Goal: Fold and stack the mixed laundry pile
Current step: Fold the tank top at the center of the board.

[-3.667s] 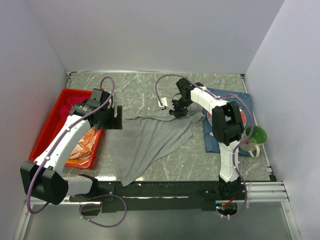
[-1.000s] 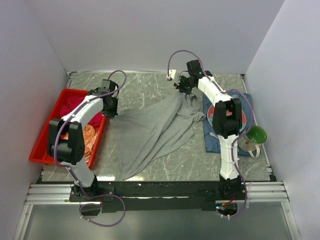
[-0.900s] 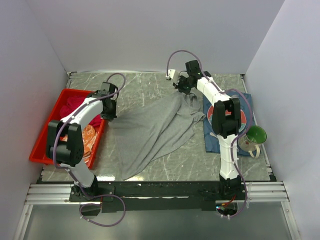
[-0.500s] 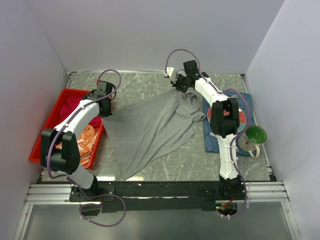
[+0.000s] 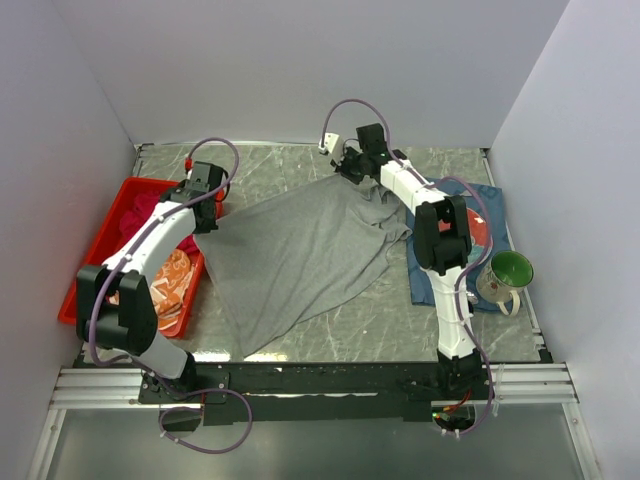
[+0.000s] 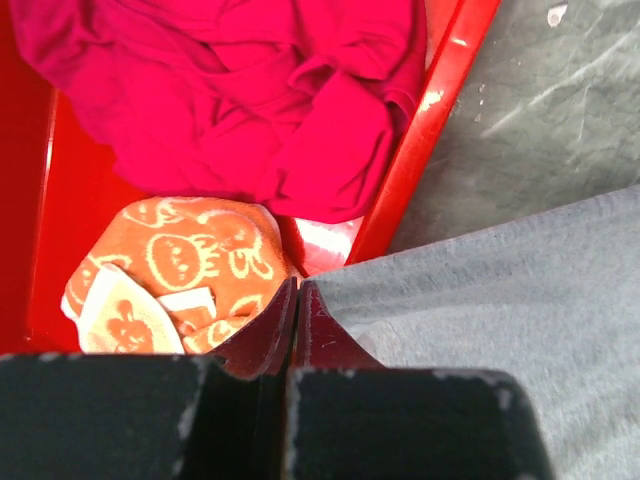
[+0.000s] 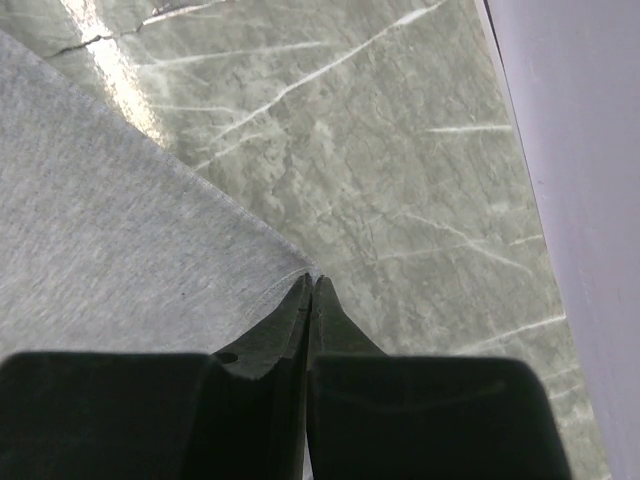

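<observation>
The long grey garment [image 5: 300, 250] lies stretched across the middle of the table, pulled taut between both grippers. My left gripper [image 5: 207, 218] is shut on its left corner beside the tray; in the left wrist view the jaws [image 6: 297, 286] meet on the grey garment's [image 6: 480, 290] edge. My right gripper [image 5: 346, 171] is shut on the far corner, and the right wrist view shows the jaws [image 7: 312, 282] pinching the grey garment's [image 7: 120, 220] tip. The crimson shirt [image 5: 135, 213] [image 6: 250, 90] and the orange-and-white patterned cloth [image 5: 165, 282] [image 6: 190, 260] lie in the red tray.
The red plastic tray [image 5: 88, 262] [image 6: 420, 150] sits at the left edge of the table. At the right lies a dark blue placemat [image 5: 488, 205] with a plate, and a green cup [image 5: 511, 271] stands at its near corner. Walls close in the back and both sides.
Both grippers have moved toward the back wall with the grey garment, the right one also drifting left. The garment has spread wider and flatter between them.
</observation>
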Available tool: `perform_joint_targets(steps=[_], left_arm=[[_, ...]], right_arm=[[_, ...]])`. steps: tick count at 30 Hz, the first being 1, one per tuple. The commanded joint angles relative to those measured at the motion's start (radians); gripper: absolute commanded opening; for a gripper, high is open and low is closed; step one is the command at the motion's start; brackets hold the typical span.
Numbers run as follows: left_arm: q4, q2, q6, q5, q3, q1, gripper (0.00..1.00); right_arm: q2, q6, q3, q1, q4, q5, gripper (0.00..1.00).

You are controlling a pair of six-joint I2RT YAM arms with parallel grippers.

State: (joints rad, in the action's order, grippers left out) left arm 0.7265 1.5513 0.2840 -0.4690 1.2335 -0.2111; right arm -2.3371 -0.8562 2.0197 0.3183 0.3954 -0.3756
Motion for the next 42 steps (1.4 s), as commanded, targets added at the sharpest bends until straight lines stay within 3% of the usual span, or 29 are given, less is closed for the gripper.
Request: perform_joint_targets(steps=[1,23,42], left_arm=[[0.034,-0.056,0.017,-0.060,0.001,0.001,0.01],[0.091,-0.095,0.044,0.095,-0.095,-0.060,0.01],[0.132,-0.102,0.126,0.084,-0.167,-0.114,0.01]], right_arm=[[-0.004,0.008,0.044,-0.005,-0.078,-0.022,0.00],[0.232,-0.083,-0.325,-0.076,-0.061,-0.177,0.00],[0.338,-0.173,-0.481,-0.088,0.066,-0.237,0.00]])
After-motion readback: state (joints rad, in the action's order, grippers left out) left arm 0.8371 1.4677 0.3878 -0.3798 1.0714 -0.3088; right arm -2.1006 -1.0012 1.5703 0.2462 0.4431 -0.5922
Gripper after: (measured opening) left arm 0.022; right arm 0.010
